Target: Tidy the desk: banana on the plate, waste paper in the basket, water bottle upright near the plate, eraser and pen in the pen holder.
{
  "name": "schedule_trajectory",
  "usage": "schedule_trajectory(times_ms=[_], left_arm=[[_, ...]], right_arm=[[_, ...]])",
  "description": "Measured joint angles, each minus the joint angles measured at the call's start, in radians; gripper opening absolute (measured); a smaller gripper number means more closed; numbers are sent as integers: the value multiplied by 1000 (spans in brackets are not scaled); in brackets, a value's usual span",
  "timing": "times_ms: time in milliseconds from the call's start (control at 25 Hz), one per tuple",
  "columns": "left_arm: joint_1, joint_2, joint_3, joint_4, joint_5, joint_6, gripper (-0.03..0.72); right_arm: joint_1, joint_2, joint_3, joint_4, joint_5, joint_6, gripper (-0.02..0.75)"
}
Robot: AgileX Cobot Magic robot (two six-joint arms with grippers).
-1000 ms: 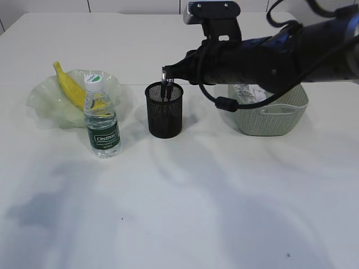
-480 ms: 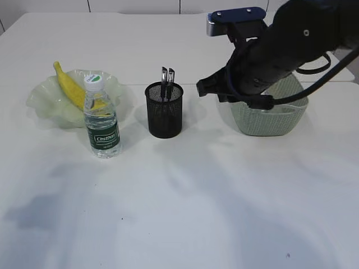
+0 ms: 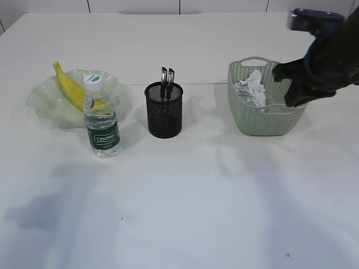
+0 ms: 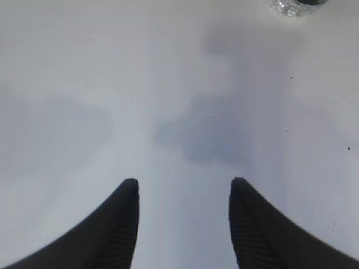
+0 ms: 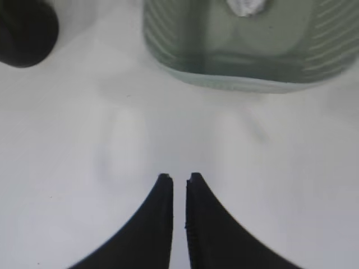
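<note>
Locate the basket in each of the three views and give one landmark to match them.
Exterior view: the basket stands at right, crumpled paper inside.
Left wrist view: not in it.
Right wrist view: the basket fills the top, right of centre.
Shared landmark: the black pen holder, left of the basket, shows at the right wrist view's top-left corner.

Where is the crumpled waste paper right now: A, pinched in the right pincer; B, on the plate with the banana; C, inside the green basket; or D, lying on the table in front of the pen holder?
C: the crumpled paper sits inside the green basket, while the right pincer is nearly closed with nothing between its tips.
</note>
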Motion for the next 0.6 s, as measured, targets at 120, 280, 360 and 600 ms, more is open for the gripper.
schedule_trajectory(times_ms=[120, 280, 360, 600], left_arm=[[0, -2, 0, 0, 0, 0, 362], [0, -36, 0, 32, 30, 0, 363], [0, -74, 0, 61, 52, 0, 363], [0, -201, 0, 140, 163, 0, 390]], right_arm=[[-59, -68, 16, 6, 9, -11, 66], [-79, -187, 98, 8, 4, -7, 67], [-79, -248, 145, 8, 4, 9, 67], [-79, -325, 205, -39, 51, 64, 174]])
